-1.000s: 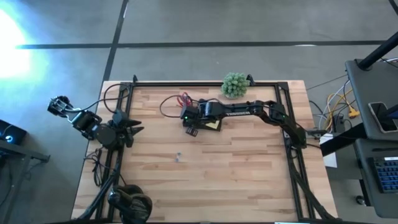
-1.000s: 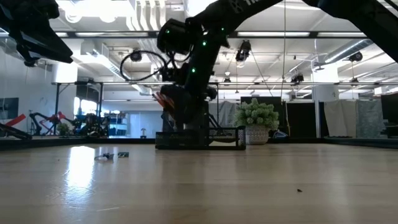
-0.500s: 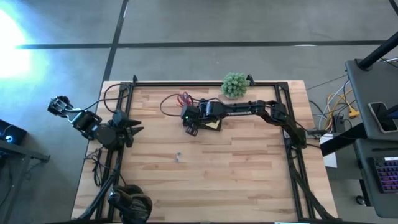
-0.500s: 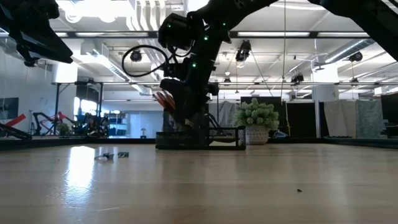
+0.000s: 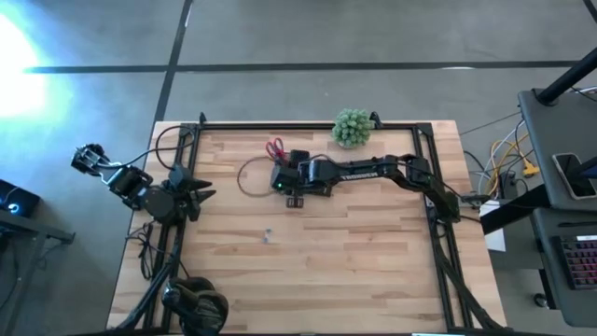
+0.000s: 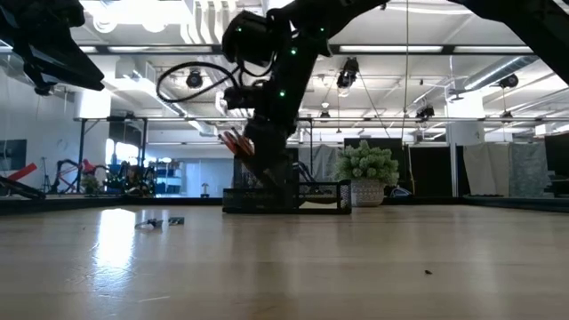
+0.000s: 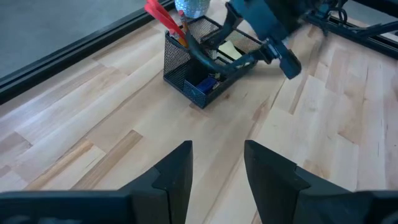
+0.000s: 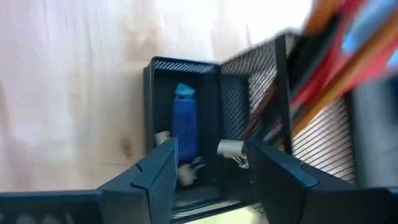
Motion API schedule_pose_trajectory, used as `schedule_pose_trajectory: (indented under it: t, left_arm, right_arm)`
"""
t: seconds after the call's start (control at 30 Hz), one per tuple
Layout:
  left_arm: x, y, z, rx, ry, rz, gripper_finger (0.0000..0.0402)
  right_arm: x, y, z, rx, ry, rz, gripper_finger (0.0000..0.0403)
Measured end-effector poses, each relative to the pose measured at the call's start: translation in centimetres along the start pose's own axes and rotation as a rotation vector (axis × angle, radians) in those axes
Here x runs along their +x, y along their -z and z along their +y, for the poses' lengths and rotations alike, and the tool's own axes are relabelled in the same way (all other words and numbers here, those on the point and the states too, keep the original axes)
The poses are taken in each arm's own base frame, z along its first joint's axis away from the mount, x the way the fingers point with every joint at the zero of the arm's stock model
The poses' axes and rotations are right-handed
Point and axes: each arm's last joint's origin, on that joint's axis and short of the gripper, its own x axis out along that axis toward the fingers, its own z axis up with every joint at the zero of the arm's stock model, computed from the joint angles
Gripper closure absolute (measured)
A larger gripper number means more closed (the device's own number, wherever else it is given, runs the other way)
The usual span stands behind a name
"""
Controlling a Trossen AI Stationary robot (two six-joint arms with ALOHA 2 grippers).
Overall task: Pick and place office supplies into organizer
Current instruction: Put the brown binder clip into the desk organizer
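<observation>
The black mesh organizer (image 7: 186, 71) stands on the table at the far middle. Red-handled scissors (image 7: 160, 14) and orange pens (image 8: 323, 68) stick up out of its tall compartment. A blue item (image 8: 185, 127) lies in a low compartment, and the yellow sticky-note pad (image 7: 227, 50) lies in another. My right gripper (image 8: 211, 180) hovers open and empty just above the organizer (image 5: 295, 199), fingers pointing down into it. My left gripper (image 7: 216, 168) waits open at the table's left edge (image 5: 207, 194). A tiny item (image 5: 268, 235) lies on the bare wood nearer the front.
A green ball-shaped plant (image 5: 352, 126) stands at the far edge, right of the organizer. Black headphones (image 5: 198, 308) lie at the near left corner. A black frame (image 5: 308, 125) runs around the tabletop. A cable loop (image 5: 250, 177) hangs left of the right wrist.
My right gripper has turned at the wrist and shifted slightly toward the table's near edge above the organizer, so that the arm now covers the yellow pad in the high view. Its cable loop has swung toward the table's left. The organizer has stayed in place.
</observation>
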Motion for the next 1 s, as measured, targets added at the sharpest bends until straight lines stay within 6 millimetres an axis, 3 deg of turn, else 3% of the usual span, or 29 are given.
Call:
schedule_pose_trajectory:
  t: [0.17, 0.5, 0.7, 1.0]
  left_arm:
    - [0.0, 0.0, 0.0, 0.0, 0.0, 0.0, 0.0272]
    - [0.0, 0.1, 0.0, 0.007, -0.003, 0.002, 0.0272]
    - [0.0, 0.1, 0.0, 0.008, -0.004, 0.001, 0.0272]
    - [0.1, 0.1, -0.1, -0.003, -0.002, 0.001, 0.0272]
  right_arm:
    - [0.4, 0.2, 0.3, -0.133, 0.03, -0.004, 0.0219]
    - [-0.8, -0.4, -0.3, -0.019, -0.146, -0.044, 0.022]
    - [0.0, 0.1, 0.0, 0.008, -0.228, -0.039, 0.0218]
    - [0.1, 0.1, -0.5, 0.069, -0.112, -0.03, 0.0217]
